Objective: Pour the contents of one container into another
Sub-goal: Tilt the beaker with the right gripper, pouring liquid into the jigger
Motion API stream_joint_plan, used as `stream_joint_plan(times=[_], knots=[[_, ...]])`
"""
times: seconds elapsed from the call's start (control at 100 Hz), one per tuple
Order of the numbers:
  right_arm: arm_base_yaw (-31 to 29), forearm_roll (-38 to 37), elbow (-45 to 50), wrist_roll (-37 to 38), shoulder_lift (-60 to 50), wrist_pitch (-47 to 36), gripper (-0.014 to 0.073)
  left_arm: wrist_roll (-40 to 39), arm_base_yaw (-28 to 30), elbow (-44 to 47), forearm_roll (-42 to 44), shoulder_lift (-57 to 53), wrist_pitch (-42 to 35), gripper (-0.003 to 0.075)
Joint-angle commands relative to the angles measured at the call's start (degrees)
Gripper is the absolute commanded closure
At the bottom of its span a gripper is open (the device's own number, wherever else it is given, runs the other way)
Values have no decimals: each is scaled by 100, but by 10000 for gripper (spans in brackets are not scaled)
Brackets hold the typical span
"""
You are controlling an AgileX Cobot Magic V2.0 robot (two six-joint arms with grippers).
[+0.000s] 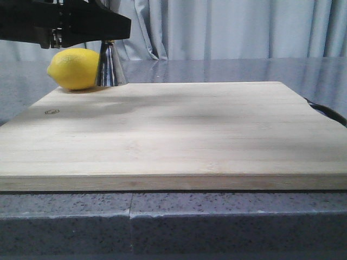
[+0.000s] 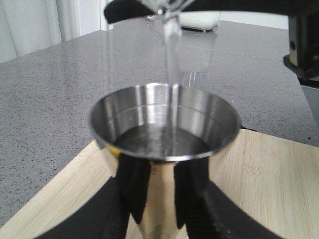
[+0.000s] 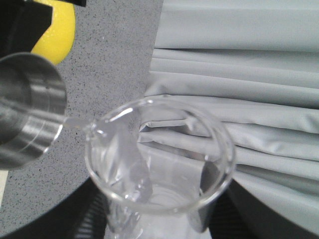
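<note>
We judge the thin, slippery, fragile glass beaker, gripped at its lower wall by the right claw, tilted streaming water into the rigid steel jigger, left claw clasping its waist, at the cutting board's far-left corner beside the lemon.

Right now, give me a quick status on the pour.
Left fingers shut on jigger. Right hand holds tilted beaker, stream running into jigger. Lemon beside jigger, clear of pour.

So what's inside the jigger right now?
Clear liquid pools in the jigger, partly filling its cup, with a thin stream falling in from the beaker tilted above. The cup's floor is hidden under the liquid.
</note>
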Motion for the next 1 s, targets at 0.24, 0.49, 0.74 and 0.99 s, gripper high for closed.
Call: stream_joint_plan(times=[0.24, 0.49, 0.74, 0.99], knots=[[4, -252, -225, 208, -148, -246, 297, -43, -39, -178, -490, -211, 584, 535], [4, -252, -225, 897, -159, -115, 297, -43, -39, -178, -490, -211, 584, 535], [4, -252, -248, 1552, -204, -54, 297, -43, -39, -178, -490, -211, 584, 535], [-105, -252, -248, 2575, -460, -40, 297, -43, -39, -178, -490, -211, 584, 535]])
